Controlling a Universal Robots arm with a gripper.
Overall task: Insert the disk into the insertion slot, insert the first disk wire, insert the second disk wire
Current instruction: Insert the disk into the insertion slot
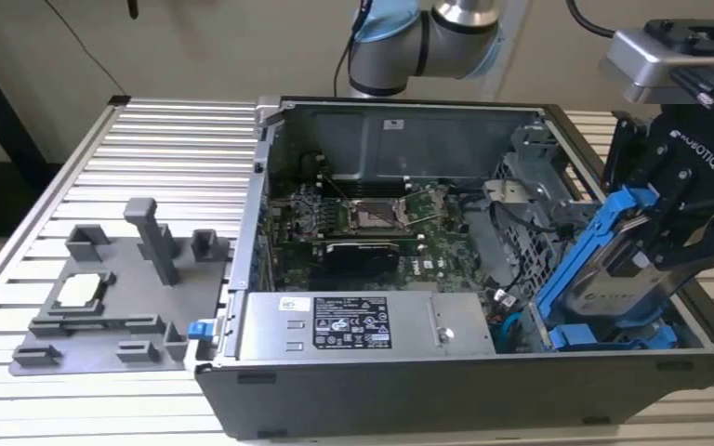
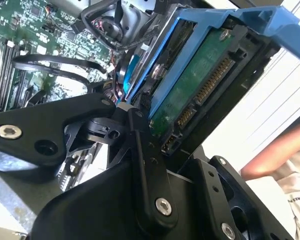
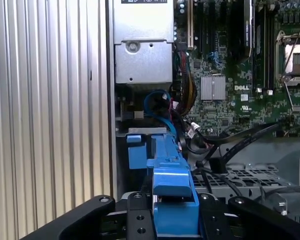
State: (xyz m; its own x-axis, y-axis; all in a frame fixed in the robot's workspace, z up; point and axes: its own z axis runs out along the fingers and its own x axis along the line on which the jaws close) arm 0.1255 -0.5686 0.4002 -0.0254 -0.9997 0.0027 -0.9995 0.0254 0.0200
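My arm (image 1: 426, 37) rises behind the far edge of a ribbed metal table (image 1: 171, 139). My wrist hangs over the near corner of an open computer case (image 1: 394, 390), on the exterior view's right. My claw (image 1: 669, 253) points down into the case, its fingers (image 3: 135, 212) closed on the disk (image 1: 615, 279) by its blue carrier frame. The disk leans steeply, its upper end in my grip. Its lower end is down inside that corner, close above a second blue-fronted drive (image 1: 612, 336); I cannot tell whether they touch. The second wrist view shows the disk's (image 2: 200, 90) green circuit board and connector. The case also holds a motherboard (image 1: 357, 214), loose black cables (image 3: 240, 140) and a silver power supply (image 1: 357, 325) along its near wall. A grey fixture plate (image 1: 97, 307) lies on the table beside the case, on the exterior view's left. A person's forearm (image 2: 270, 160) shows beyond the disk.
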